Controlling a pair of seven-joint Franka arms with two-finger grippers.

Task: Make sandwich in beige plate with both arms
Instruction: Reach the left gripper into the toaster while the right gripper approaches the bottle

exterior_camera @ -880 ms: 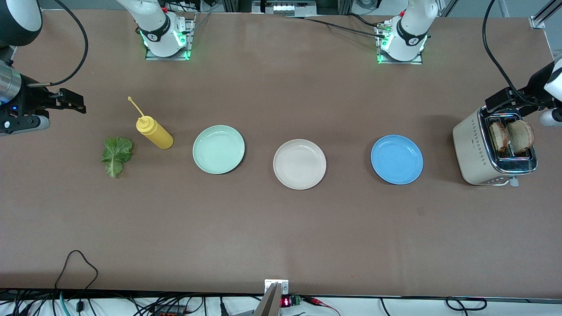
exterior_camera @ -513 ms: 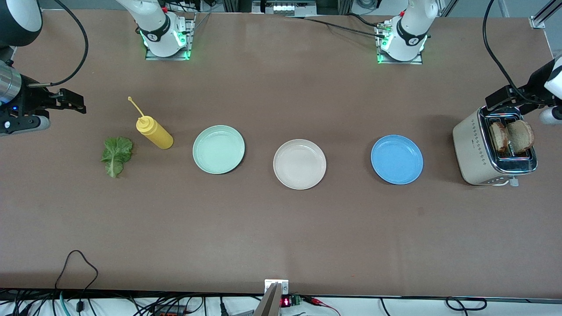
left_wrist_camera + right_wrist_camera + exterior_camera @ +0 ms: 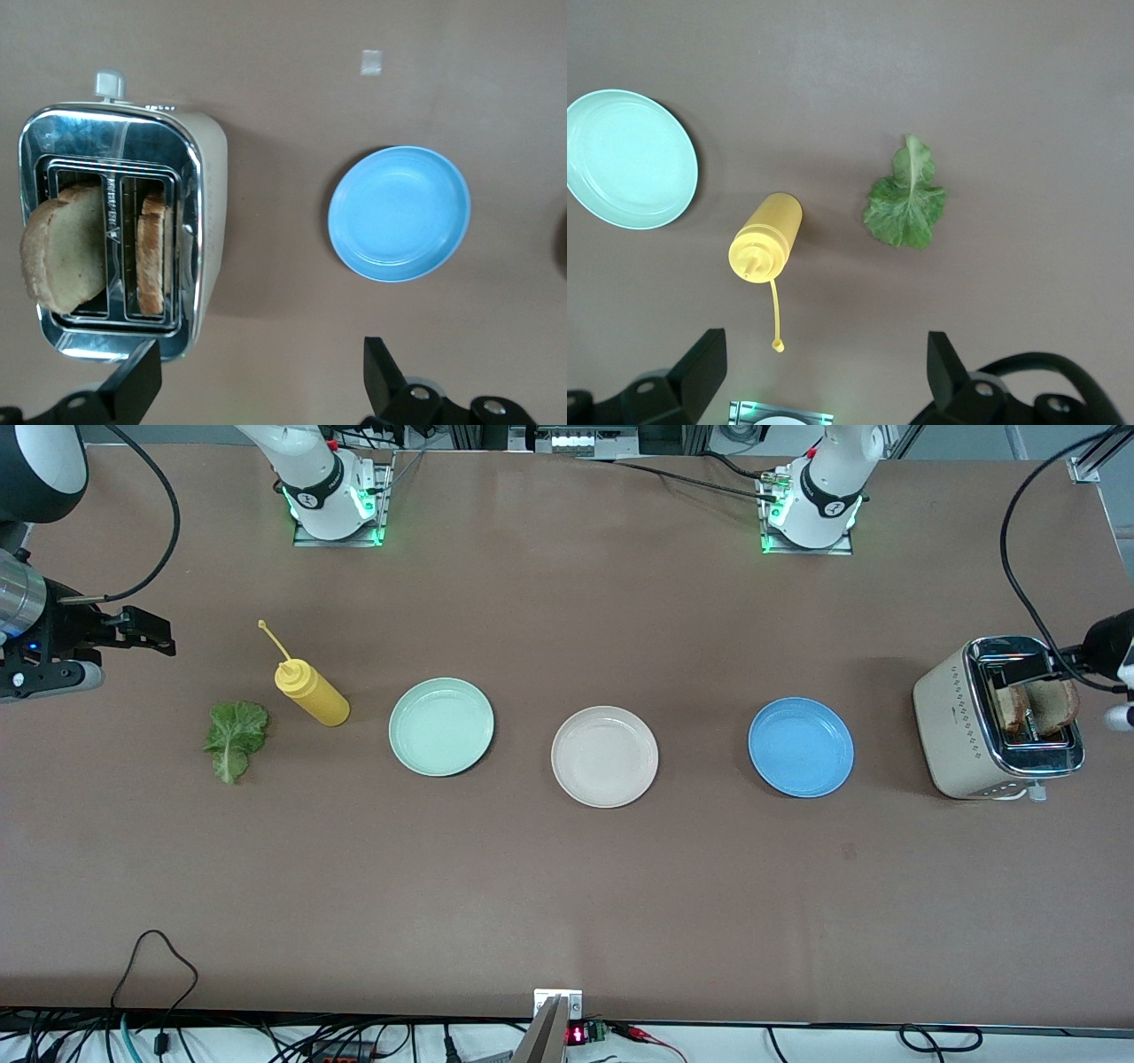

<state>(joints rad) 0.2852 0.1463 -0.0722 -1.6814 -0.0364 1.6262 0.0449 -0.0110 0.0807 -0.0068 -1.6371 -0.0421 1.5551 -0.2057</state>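
Here both bread slices (image 3: pixel 84 252) stand in the toaster (image 3: pixel 208 221); both arms' jaws gape wide, holding nothing.

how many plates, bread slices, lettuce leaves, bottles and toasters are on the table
plates: 3 (mint green plate, beige plate, blue plate)
bread slices: 2, in the toaster
lettuce leaf: 1
yellow bottle: 1
toaster: 1
total: 8

You have the beige plate (image 3: pixel 605 755) mid-table between two other plates (image 3: pixel 441 726) (image 3: pixel 801 747); bread slices (image 3: pixel 1036 704) stand in the toaster (image 3: pixel 961 726) at the left arm's end, lettuce (image 3: pixel 234 739) beside the bottle (image 3: pixel 312 691) at the right arm's.
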